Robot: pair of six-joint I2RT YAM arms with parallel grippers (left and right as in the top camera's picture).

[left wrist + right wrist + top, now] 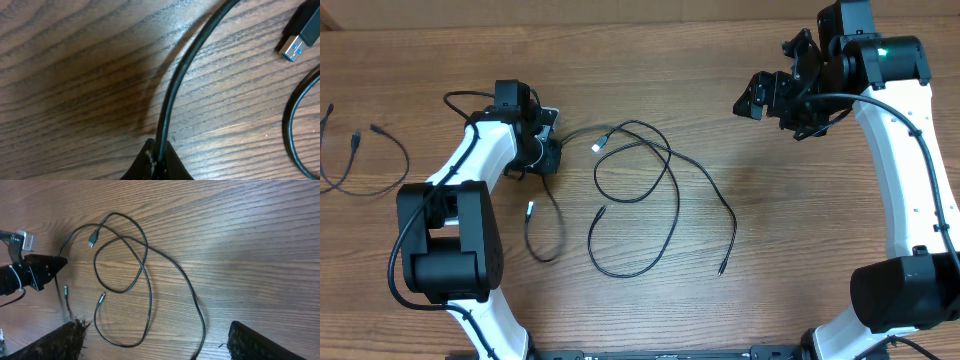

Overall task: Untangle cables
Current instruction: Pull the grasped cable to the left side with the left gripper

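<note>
Several thin black cables lie looped over each other mid-table, with a long strand (733, 225) and a silver plug (601, 143). My left gripper (546, 152) is shut on one cable (169, 95), pinched between its fingertips (159, 159) just above the wood. That cable trails down to a small plug (530, 208). A USB plug (295, 45) lies near it. My right gripper (760, 100) is raised at the far right, open and empty. Its fingers (160, 345) frame the cable loops (150, 305) from above, and my left gripper (37, 272) also shows there.
Another black cable (404, 160) lies apart at the far left edge of the wooden table (800, 220). The left arm's base (560, 353) stands at front left and the right arm's base (905, 290) at front right.
</note>
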